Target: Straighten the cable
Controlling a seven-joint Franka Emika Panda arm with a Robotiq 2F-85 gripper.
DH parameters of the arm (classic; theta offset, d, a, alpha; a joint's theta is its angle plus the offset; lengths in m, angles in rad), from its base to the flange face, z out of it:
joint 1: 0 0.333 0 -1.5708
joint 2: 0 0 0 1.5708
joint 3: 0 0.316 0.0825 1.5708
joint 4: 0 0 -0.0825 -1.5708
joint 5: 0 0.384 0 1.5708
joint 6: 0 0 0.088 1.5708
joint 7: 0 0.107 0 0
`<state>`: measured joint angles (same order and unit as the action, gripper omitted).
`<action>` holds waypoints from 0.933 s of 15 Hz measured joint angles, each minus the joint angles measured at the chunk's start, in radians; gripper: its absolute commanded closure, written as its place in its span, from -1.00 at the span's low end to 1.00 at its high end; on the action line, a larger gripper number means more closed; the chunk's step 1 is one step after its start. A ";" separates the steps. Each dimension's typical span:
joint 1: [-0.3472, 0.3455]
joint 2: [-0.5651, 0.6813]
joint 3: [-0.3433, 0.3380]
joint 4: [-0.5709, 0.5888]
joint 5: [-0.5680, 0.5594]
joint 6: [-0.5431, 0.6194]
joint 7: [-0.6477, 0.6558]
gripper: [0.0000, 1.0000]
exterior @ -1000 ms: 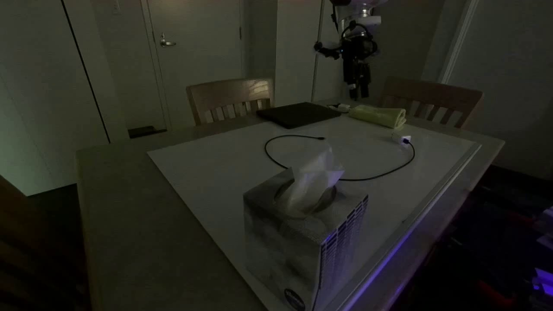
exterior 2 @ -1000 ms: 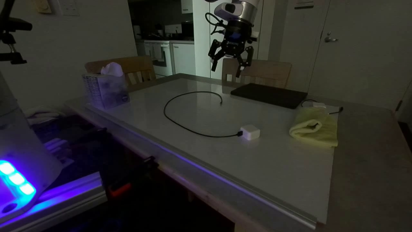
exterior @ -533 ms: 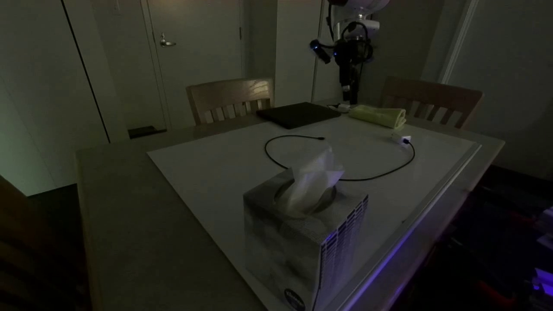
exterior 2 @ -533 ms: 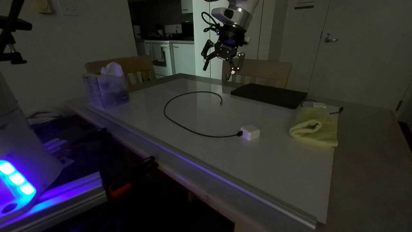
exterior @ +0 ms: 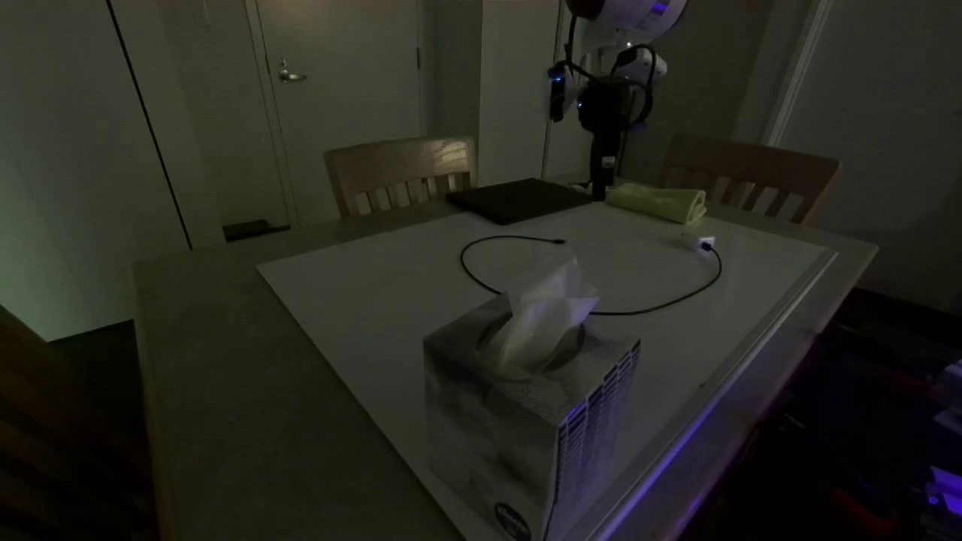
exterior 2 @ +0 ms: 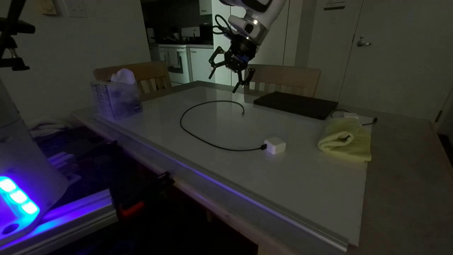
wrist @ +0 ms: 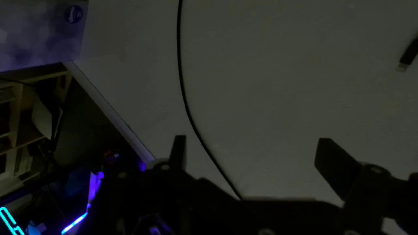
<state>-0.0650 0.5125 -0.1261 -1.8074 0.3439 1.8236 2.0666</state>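
White board [exterior 2: 300,184] bore the curved cable [wrist: 184,95], its plugged-in charger [exterior 2: 275,145] probably steadying one end, while the claw [exterior 2: 223,83] hung spread, touching nothing, presumably for grasping.

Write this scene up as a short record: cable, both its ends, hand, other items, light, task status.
Cable: black, thin, lying in one wide open curve on the white board
Plugged end: in a white adapter
Free end: bare connector, attached to nothing
Hand: open, raised above the white board, gripping nothing
Other items: tissue box, flat black slab, folded yellow cloth
Light: dim
Task status: not yet straight
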 measured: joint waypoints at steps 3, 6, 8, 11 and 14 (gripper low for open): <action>0.007 0.002 0.008 -0.031 -0.030 0.000 -0.084 -1.00; 0.008 0.002 0.007 -0.028 -0.030 0.000 -0.077 -1.00; 0.008 0.002 0.006 -0.028 -0.030 0.000 -0.077 -1.00; 0.019 0.004 0.006 -0.028 -0.045 0.003 -0.061 -1.00; 0.054 0.006 0.009 -0.042 -0.093 0.050 -0.053 -1.00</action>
<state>-0.0108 0.5182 -0.1175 -1.8489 0.2505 1.8741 2.0136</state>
